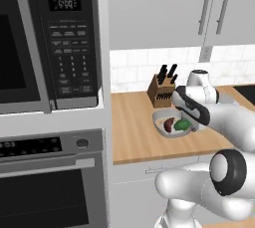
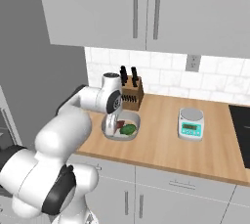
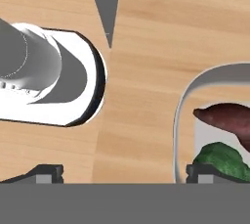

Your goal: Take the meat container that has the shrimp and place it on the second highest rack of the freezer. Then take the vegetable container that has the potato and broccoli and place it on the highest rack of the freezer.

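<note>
Two dark fingertips (image 3: 49, 173) stand wide apart at the bottom of the hand view, holding nothing, one over bare wooden counter (image 3: 146, 32) and the other at the rim of the grey container (image 3: 181, 120) with the potato (image 3: 227, 123) and broccoli (image 3: 222, 158). Left base view shows the gripper (image 1: 191, 110) over that container's edge, with a knife block (image 1: 162, 88) behind. Right base view alone adds a kitchen scale (image 2: 191, 123) farther along.
</note>
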Motion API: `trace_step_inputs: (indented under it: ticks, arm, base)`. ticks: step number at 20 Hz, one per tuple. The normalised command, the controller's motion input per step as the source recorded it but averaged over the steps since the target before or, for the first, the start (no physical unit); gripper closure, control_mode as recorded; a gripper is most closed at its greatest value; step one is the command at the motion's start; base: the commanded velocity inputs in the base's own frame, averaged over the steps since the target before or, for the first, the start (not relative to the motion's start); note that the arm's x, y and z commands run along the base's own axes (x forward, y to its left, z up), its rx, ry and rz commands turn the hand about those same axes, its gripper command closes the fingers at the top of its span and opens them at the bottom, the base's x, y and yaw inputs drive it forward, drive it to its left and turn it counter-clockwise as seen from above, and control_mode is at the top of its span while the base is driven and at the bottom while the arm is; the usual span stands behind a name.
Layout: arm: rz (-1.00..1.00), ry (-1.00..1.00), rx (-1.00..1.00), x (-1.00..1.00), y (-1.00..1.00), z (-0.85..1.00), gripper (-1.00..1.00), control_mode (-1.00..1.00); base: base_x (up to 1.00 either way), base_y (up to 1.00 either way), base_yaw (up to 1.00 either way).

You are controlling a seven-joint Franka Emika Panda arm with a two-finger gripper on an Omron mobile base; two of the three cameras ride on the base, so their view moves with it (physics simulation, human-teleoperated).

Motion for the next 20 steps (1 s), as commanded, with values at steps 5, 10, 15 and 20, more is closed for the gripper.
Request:
trace_step_inputs:
  ticks: [5, 10, 15, 20]
  arm:
    - [0.03, 0.06, 0.04, 0.41, 0.00, -0.33, -1.00, -1.00]
    - [0.04, 0.03, 0.02, 0.39, 0.00, -0.40, -1.00, -1.00]
    - [0.04, 0.04, 0.03, 0.41, 0.00, -0.39, -1.00, -1.00]
    - [0.04, 0.05, 0.03, 0.30, 0.00, -0.39, -1.00, -1.00]
  base:
    - [0.00, 0.00, 0.00]
    - [0.00, 0.00, 0.00]
    - [0.00, 0.00, 0.00]
    - [0.00, 0.00, 0.00]
